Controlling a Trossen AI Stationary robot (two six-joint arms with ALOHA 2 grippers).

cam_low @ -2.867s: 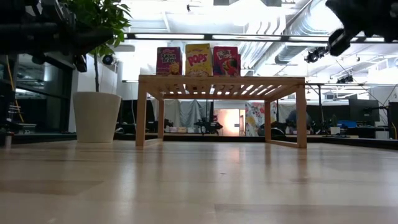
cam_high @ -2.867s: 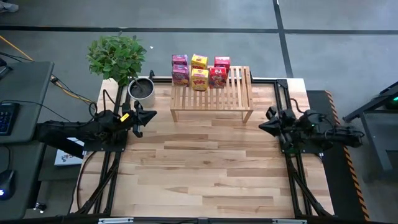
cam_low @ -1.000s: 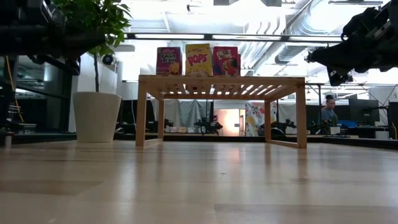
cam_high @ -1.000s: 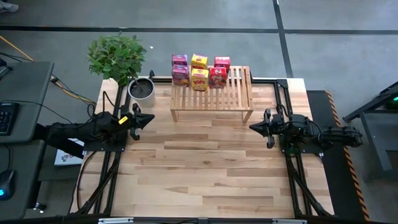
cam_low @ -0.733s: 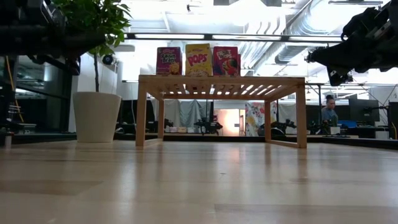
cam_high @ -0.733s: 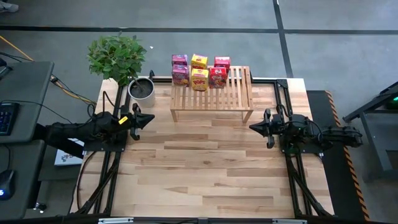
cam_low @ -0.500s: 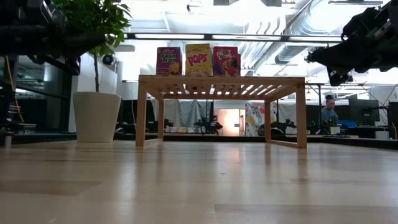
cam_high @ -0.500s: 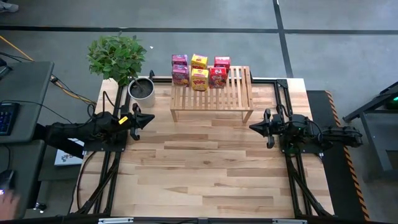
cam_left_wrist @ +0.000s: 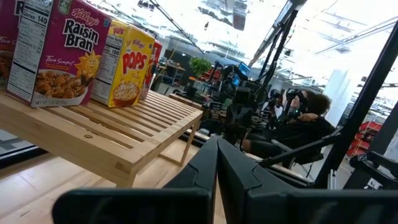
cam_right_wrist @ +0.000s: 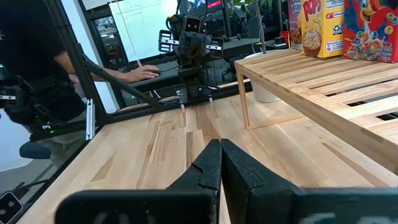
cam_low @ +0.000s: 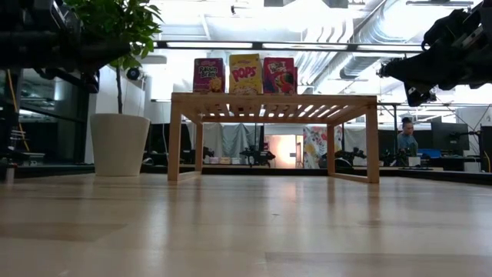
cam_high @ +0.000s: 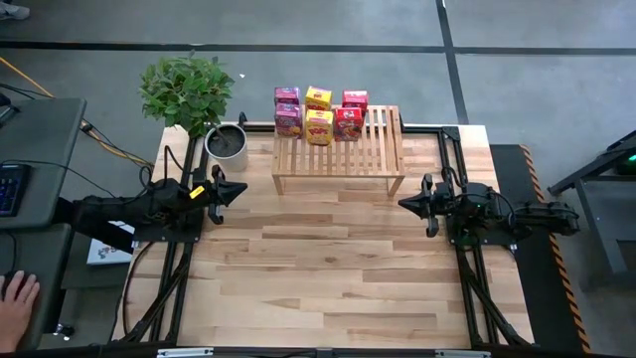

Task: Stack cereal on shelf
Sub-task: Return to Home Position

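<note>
Several small cereal boxes, pink, yellow and red, stand upright in two rows on the far left part of the light-wood slatted shelf. The low view shows the front three on the shelf top. My left gripper is shut and empty, held above the table's left side near the plant pot. My right gripper is shut and empty, above the table's right side, near the shelf's near right corner. Both sets of shut fingers show in their wrist views.
A potted plant in a white pot stands at the table's far left corner, beside the shelf. A person's hand shows off the table at the lower left. The wooden tabletop stretches in front of the shelf.
</note>
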